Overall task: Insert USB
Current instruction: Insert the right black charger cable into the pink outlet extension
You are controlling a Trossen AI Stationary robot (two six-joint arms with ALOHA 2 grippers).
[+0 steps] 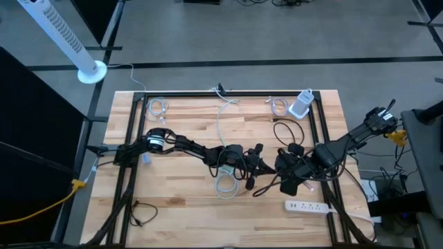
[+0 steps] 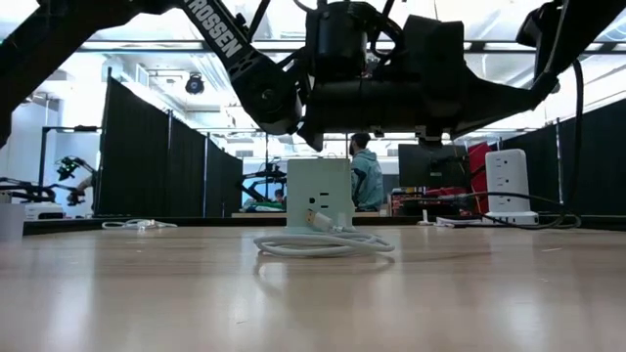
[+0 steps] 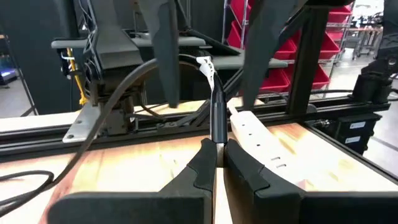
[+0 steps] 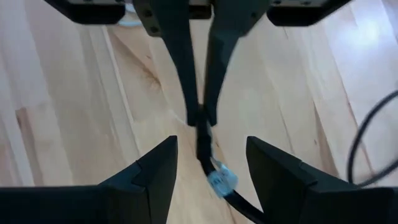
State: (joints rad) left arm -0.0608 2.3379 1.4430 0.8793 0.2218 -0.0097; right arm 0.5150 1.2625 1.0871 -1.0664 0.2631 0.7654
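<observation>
A thin black USB cable [image 4: 206, 149] with a pale blue tag [image 4: 221, 180] is held near the table's middle by my shut left gripper [image 3: 216, 150]. In the left wrist view its black end [image 3: 217, 118] stands up from the fingertips, and the cable arcs away past a white tag [image 3: 206, 63]. My right gripper [image 4: 211, 158] points steeply down over the same spot. It is open, its fingers on either side of the cable and clear of it. In the high view, the two grippers meet right of centre, left gripper [image 1: 257, 166] and right gripper [image 1: 284, 181]. My left gripper pinches the black cable [image 4: 201, 122] between its two fingertips, coming in level from the table's left. The fingers lie along the cable. The held stretch is clear of the table, and the cable runs on past the blue tag between the right gripper's fingers.
A pale cube outlet [image 2: 320, 194] stands mid-table with a white cable coil [image 1: 225, 183] in front of it. A white power strip [image 1: 308, 206] lies near the front right, a white charger [image 1: 301, 104] at the far right. Small cable bundles [image 1: 158, 107] lie along the far edge.
</observation>
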